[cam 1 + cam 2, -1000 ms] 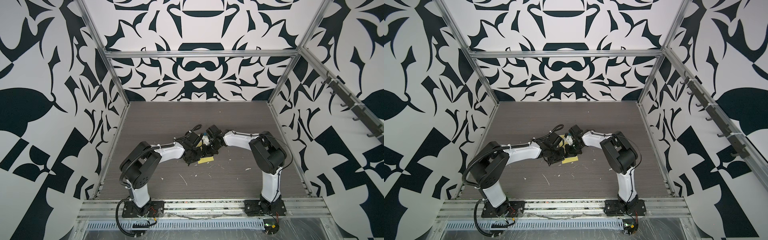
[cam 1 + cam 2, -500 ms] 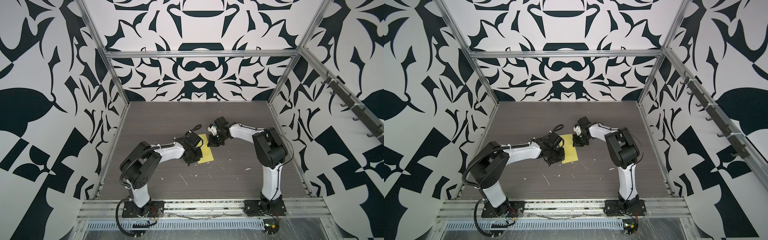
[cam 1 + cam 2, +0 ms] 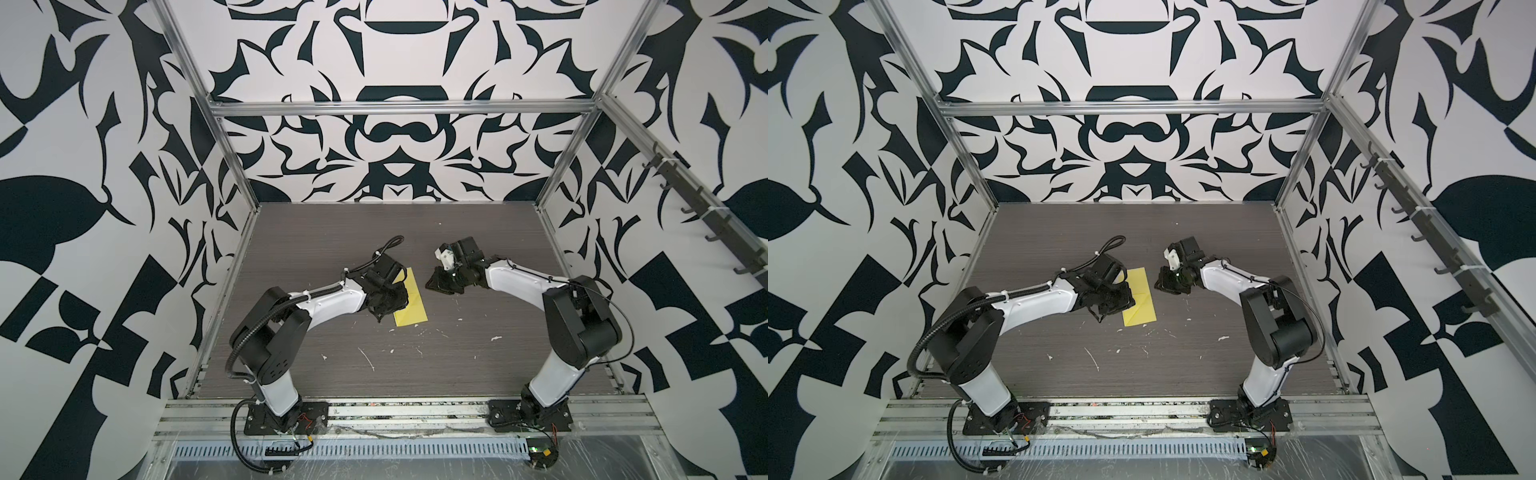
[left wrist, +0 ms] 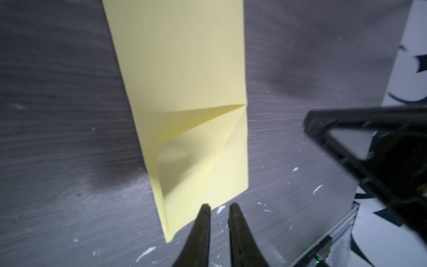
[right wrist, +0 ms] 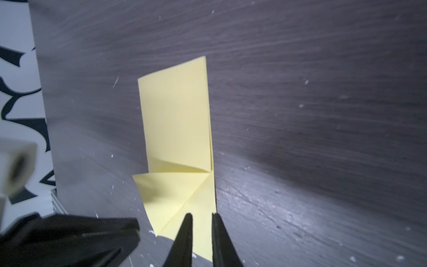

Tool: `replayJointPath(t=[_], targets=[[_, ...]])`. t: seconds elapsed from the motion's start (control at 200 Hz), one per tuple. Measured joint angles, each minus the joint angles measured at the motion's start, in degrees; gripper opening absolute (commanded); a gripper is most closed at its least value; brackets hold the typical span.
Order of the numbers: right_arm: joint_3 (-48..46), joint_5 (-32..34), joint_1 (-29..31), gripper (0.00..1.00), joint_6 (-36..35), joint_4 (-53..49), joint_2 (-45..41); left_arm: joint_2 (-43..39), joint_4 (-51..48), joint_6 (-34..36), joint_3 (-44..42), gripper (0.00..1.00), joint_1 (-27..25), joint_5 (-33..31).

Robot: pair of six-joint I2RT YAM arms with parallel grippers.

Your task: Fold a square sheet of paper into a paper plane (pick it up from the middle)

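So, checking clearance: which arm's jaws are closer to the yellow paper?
The left arm's: in both top views its jaws overlap the folded yellow paper's left edge, while bare table separates the right arm's.

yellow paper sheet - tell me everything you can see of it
The square sheet of paper is thin, plain yellow, folded into a long narrow strip lying on the dark table, with a triangular flap creased toward one end and lifting slightly. In both top views the left gripper overlaps its left edge; the right gripper hangs near its far end. Both stand slightly open, neither holding it.
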Motion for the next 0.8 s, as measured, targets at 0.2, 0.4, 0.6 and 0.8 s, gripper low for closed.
replayJointPath(t=[0.2, 0.4, 0.6, 0.8], targets=[[-7.6, -4.5, 0.5, 0.36, 6.5, 8.9, 0.1, 1.3, 0.9, 0.6, 0.9, 0.15, 2.4, -0.5], [-8.4, -6.2, 1.7, 0.46, 10.1, 13.9, 1.4, 5.7, 0.3, 1.3, 2.7, 0.1, 3.0, -1.3], [-8.4, -6.9, 2.6, 0.48, 11.9, 16.5, 3.1, 7.2, -1.3, 1.2, 2.8, 0.07, 3.1, -2.9], [-8.3, -7.3, 3.1, 0.48, 13.2, 17.6, 4.6, 8.8, -2.2, 0.2, 2.8, 0.05, 3.3, -3.2]])
